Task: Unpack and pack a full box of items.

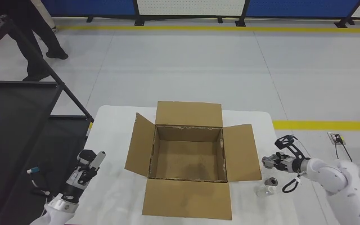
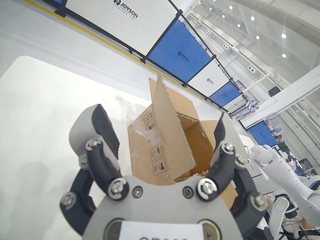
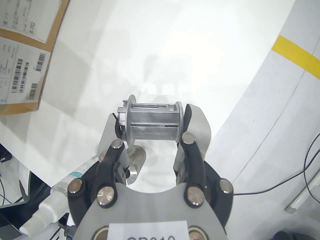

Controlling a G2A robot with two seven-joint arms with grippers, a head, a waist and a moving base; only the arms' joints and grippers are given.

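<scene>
The right claw (image 3: 153, 121) clamps a flanged metal spool (image 3: 155, 126) between its pads. Just beneath it on the table (image 3: 175, 38) lie 1 metal cylinder (image 3: 135, 156) and 1 spray bottle (image 3: 57, 193). The left claw (image 2: 160, 118) gapes wide, holding nothing. Ahead of it stands the cardboard box (image 2: 170, 126), flaps open.

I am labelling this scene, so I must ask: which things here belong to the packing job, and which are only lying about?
Job: cardboard box, flaps open; metal spool held by the right gripper; second metal part and clear bottle on the table near it.
Lying about: black frame beside the table; yellow floor tape.
</scene>
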